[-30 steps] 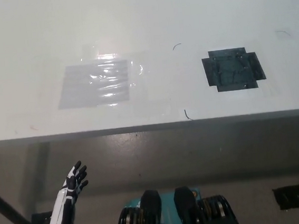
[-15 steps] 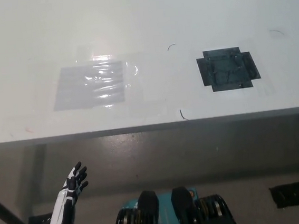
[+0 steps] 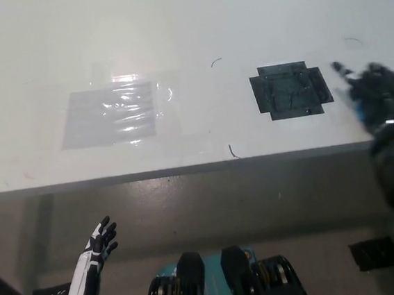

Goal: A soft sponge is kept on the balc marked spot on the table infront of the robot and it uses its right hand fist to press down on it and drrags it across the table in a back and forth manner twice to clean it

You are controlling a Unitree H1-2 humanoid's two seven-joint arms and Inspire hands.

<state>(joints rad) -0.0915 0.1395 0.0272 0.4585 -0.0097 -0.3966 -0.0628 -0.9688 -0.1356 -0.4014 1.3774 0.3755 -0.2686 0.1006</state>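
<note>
While blurred, right hand [image 3: 373,95] seemingly spread, just right of black mark [image 3: 290,90], apart.

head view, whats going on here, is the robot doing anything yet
Nothing is being handled yet. The black right hand is over the white table, just right of the black marked spot, blurred, so its fingers cannot be read. No sponge shows on the spot or anywhere else. The white left hand rests below the table edge at lower left, open and holding nothing. A shiny clear taped patch lies on the table's left part.
</note>
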